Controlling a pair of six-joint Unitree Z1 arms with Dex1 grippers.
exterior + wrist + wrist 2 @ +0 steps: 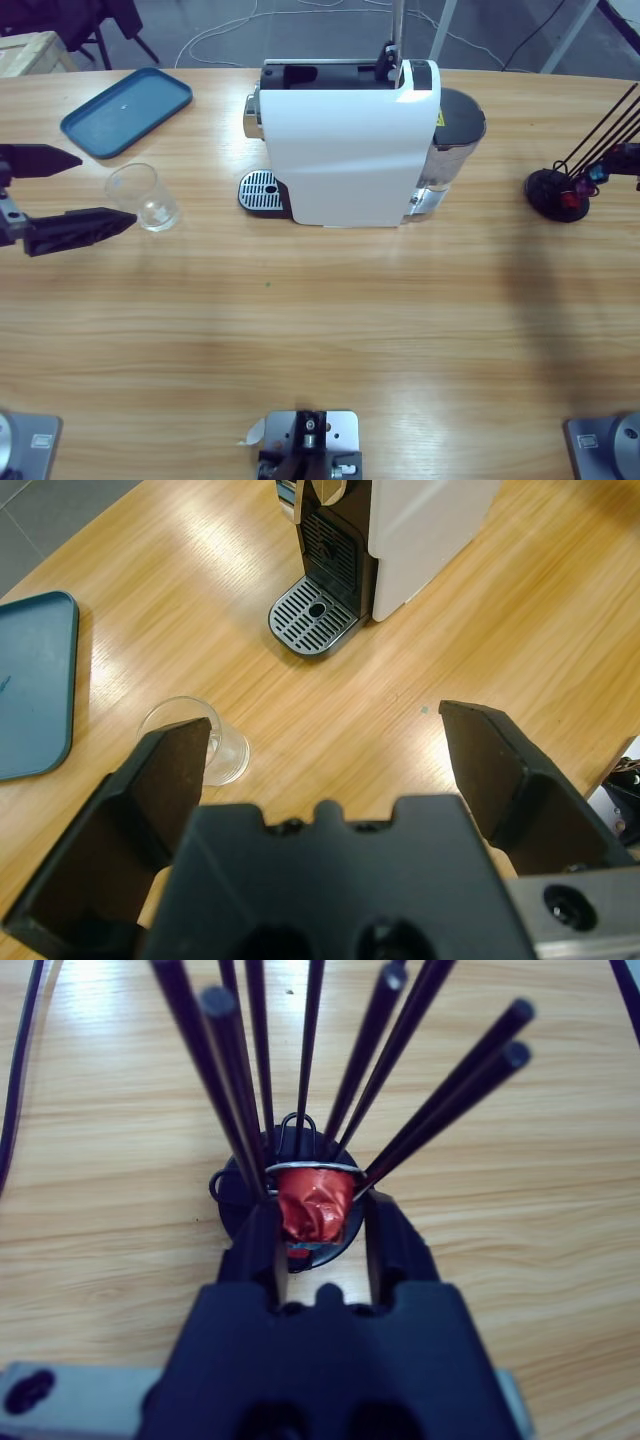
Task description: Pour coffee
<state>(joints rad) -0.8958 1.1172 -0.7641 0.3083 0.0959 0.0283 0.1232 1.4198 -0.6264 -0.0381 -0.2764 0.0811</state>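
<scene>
While the left gripper (pixel 88 190) stands wide open and empty beside the glass (pixel 145 196), the right gripper (pixel 318 1222) is open around a red capsule (pixel 314 1207), both far from the coffee machine (pixel 350 145).

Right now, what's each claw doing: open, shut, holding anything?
Left claw: open, empty, beside the glass.
Right claw: open around the red capsule in the rack; not gripping it.

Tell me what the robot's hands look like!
Each hand is matte black. The left hand has two flat, wedge-shaped fingers rising from a chunky black body with round screw holes, and a silver-grey plate with a bolt beside it. The right hand has the same black body and two narrow fingers, with a pale grey plate behind. No markings show.
</scene>
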